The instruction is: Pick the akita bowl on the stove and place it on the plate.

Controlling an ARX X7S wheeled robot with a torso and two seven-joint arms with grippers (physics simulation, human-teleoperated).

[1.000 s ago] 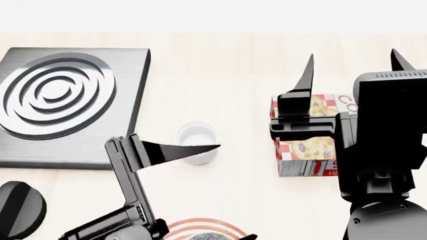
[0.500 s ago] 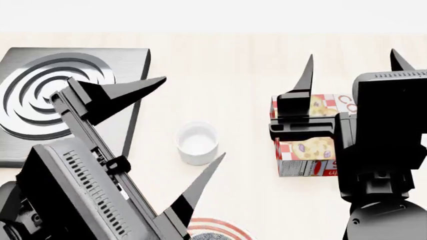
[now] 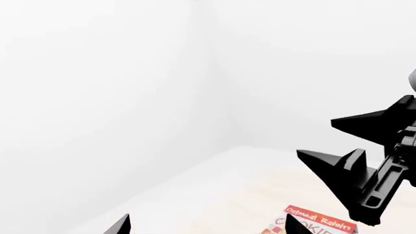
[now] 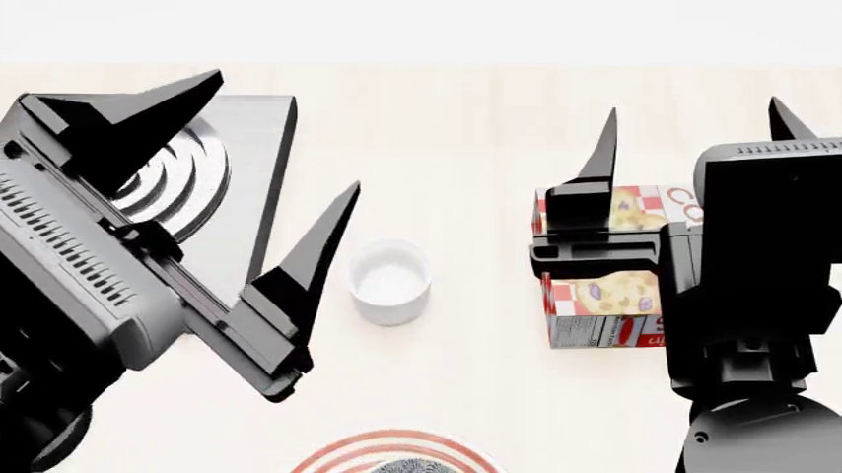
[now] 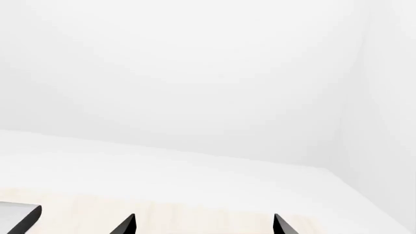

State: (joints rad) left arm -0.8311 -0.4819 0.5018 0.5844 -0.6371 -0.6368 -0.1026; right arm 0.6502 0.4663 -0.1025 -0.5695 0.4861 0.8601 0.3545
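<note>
Since half a second ago the left gripper has climbed toward the upper left of the head view, so more of the plate's rim shows at the bottom edge.

Head view: the left gripper's jaws are spread wide with nothing between them, one fingertip over the stove at upper left, the other pointing up just left of the white cup at centre. The stove's burner rings carry no bowl. The plate peeks in at bottom centre, with a speckled patch of the akita bowl on it. The right gripper, jaws parted and empty, stands at right over the cookie box.

Left wrist view: the right gripper shows at right, the cookie box at the bottom.

Right wrist view: mostly white wall; dark fingertips and a stove corner at the bottom edge.
</note>
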